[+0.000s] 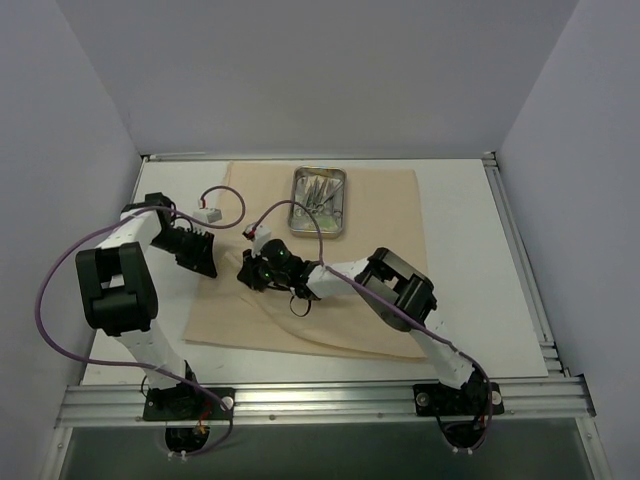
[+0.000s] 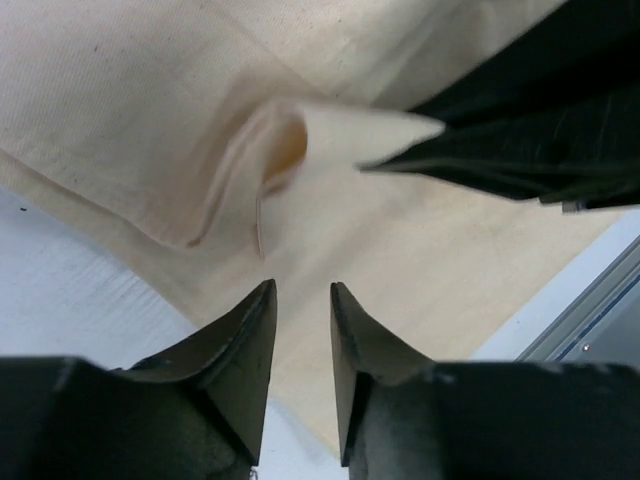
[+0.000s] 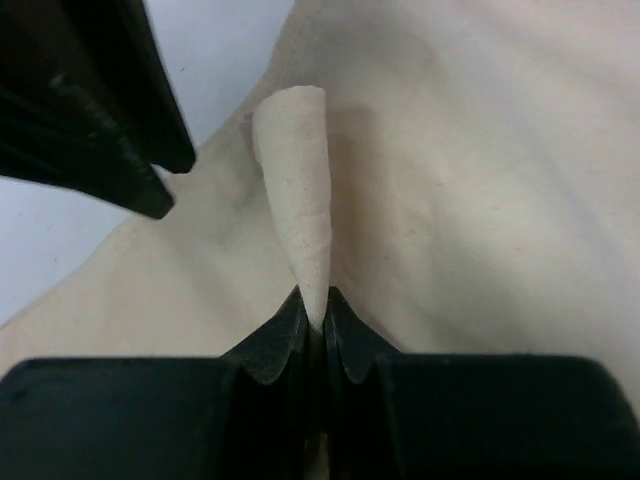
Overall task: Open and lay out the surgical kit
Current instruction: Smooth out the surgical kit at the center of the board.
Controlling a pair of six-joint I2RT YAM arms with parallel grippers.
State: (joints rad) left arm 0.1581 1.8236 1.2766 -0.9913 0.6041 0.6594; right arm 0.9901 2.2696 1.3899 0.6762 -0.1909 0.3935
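we find the right gripper [image 1: 250,270] closed on the cloth wrap [image 1: 385,250]. in the right wrist view its two fingertips meet on a narrow raised fold [image 3: 297,190] of the beige fabric, which stands up from between the tips and widens ahead of them. the rest of the cloth wrap lies spread flat under and to both sides of this gripper. the left gripper [image 2: 302,292] is slightly open: its fingertips stand a narrow gap apart, with nothing between them, above the cloth near its edge. the pinched fold sits ahead of the left fingertips and apart from them. both fingers [image 2: 520,130] of the right gripper show at the fold's far side. from the right wrist, both fingers [image 3: 90,110] of the left gripper show ahead and to the left of the fold, not touching it. the two grippers face each other across the fold. the steel tray [image 1: 318,232] rests on the cloth beyond the right gripper, on the side away from the arm bases, near it but not touching. thin metal instruments [image 1: 322,192] lie inside the tray; we cannot tell them apart. the white table [image 1: 470,260] shows past the cloth edge beside the left gripper.
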